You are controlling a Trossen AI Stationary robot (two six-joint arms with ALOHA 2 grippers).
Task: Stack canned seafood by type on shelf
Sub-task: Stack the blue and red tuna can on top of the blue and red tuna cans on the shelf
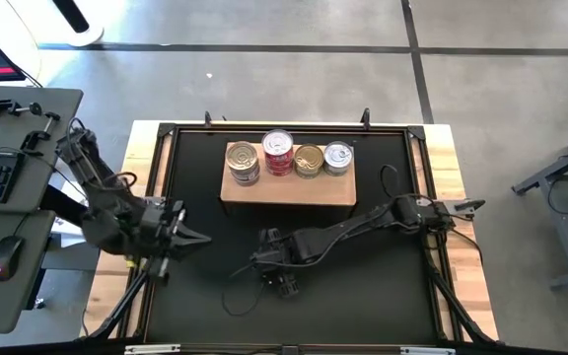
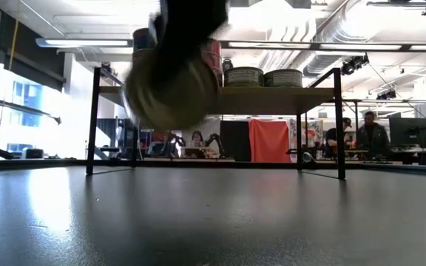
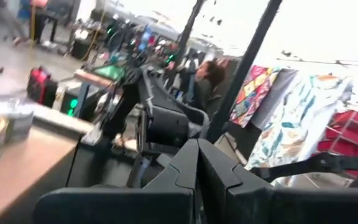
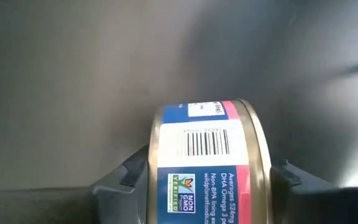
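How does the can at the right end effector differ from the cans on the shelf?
The can between the right end effector fingers lies on its side above the black mat; the four stacks on the shelf stand upright, lids up. Its blue-and-pink label differs from the red-topped stack. All are short round tins.

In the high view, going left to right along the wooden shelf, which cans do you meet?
On the shelf: silver-lidded can → red-labelled can → gold-lidded can → silver can.
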